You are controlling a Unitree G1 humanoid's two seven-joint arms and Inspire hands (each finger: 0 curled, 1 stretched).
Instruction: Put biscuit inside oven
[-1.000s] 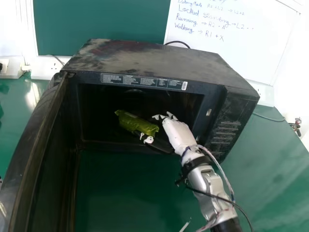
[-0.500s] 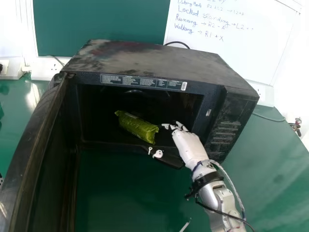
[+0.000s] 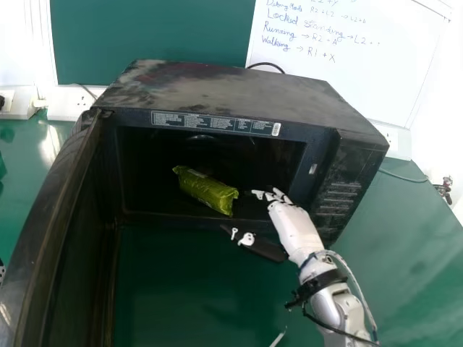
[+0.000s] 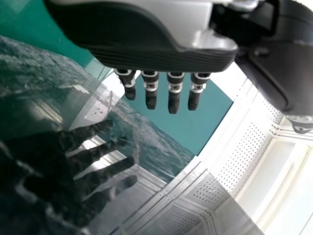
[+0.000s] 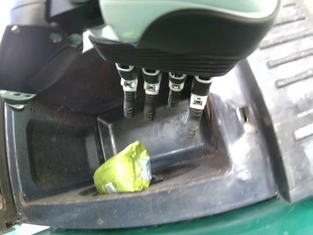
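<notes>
Biscuit packet (image 3: 206,192) lies inside the boxy, dust-smeared microwave oven (image 3: 231,87), just left of the nearer right hand (image 3: 293,225), long axis slanting toward it. Straight fingers hold nothing; withdrawal should clear the crinkled, glossy green wrapper. The left hand (image 4: 161,61), also straight-fingered, hangs by a reflective dark panel (image 4: 44,147).

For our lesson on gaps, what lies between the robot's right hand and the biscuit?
Only a bare stretch of the oven's dark inside separates the right hand from the biscuit, as the head view shows.
</notes>
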